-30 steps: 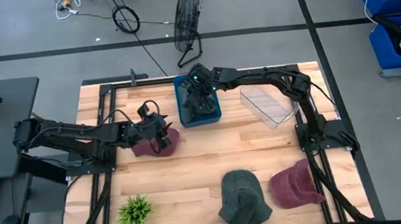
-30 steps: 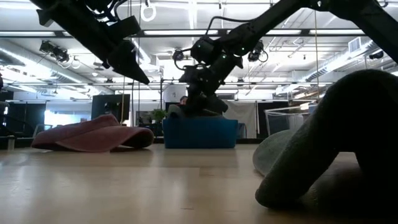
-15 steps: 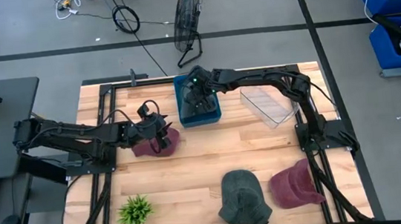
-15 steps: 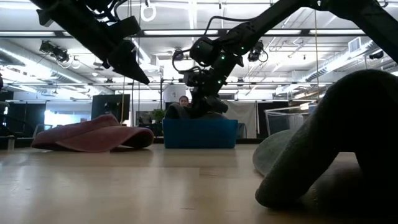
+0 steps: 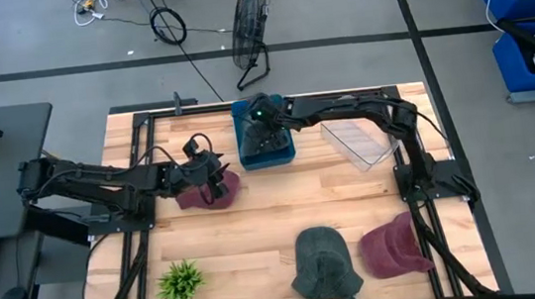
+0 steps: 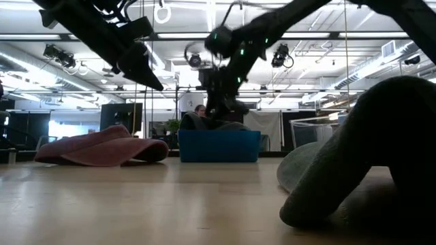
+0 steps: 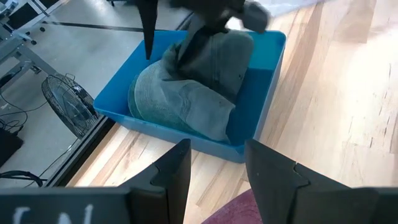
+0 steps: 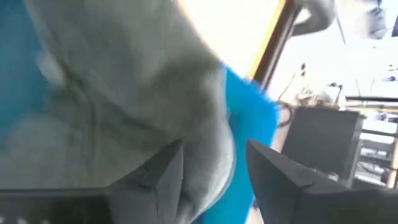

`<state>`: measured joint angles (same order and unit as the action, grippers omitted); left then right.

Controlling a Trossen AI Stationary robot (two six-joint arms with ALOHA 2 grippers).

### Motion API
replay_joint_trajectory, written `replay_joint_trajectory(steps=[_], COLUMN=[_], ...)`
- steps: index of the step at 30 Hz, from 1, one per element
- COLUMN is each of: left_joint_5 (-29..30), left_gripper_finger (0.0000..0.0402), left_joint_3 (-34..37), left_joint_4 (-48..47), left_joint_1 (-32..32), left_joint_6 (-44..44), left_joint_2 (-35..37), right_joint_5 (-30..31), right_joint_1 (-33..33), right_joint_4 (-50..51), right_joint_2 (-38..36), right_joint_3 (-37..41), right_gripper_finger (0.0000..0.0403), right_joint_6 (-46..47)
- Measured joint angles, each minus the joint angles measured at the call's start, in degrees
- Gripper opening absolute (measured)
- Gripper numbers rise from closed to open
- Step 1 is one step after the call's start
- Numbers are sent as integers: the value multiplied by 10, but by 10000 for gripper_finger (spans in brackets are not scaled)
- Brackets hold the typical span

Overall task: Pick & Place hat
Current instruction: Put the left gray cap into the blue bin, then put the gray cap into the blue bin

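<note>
A grey-green hat point(image 7: 193, 87) lies crumpled in the blue bin point(image 5: 265, 148) at the table's far middle. My right gripper point(image 5: 262, 120) hovers open just over it; the right wrist view looks down past its spread fingers point(image 8: 214, 168) onto the hat point(image 8: 112, 93). A maroon hat point(image 5: 214, 190) lies flat on the table left of the bin. My left gripper point(image 5: 209, 176) hangs open above it, clear of it in the low view point(image 6: 146, 75). My right gripper stands open over the grey-green hat's crown point(image 7: 205, 56), fingers pointing down into the bin. The picture is blurred there, and I cannot tell whether a finger touches the crown. The hat rests in the bin.
A dark green hat point(image 5: 324, 263) and another maroon hat point(image 5: 394, 248) lie near the front edge. A small green plant point(image 5: 179, 282) stands at the front left. A clear plastic container point(image 5: 358, 140) sits right of the bin. Bare wood lies in the table's middle.
My right gripper has opened and let go of the grey-green hat, then risen a little above the blue bin. The hat has stayed in the bin.
</note>
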<state>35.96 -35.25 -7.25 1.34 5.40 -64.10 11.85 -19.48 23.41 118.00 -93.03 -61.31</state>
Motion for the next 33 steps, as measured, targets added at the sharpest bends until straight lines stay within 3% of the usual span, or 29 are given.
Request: replay_joint_trajectory(steps=[8,17,30,33], left_joint_5=[0,0,-2,-2], left_gripper_finger=[154,154,154,154], left_joint_3=[0,0,0,0], left_joint_4=[2,-3,-2,-2], left_joint_1=[4,29,54,54], left_joint_6=[2,4,4,4], left_joint_2=[66,140,139,139], right_joint_5=[-23,-25,-27,-57], right_joint_1=[44,111,232,252], right_joint_4=[25,128,346,392], right_joint_2=[-126,-246,-270,-269], right_joint_3=[-1,-1,-1,-1], right_gripper_finger=[174,171,142,139], right_joint_6=[123,299,565,637])
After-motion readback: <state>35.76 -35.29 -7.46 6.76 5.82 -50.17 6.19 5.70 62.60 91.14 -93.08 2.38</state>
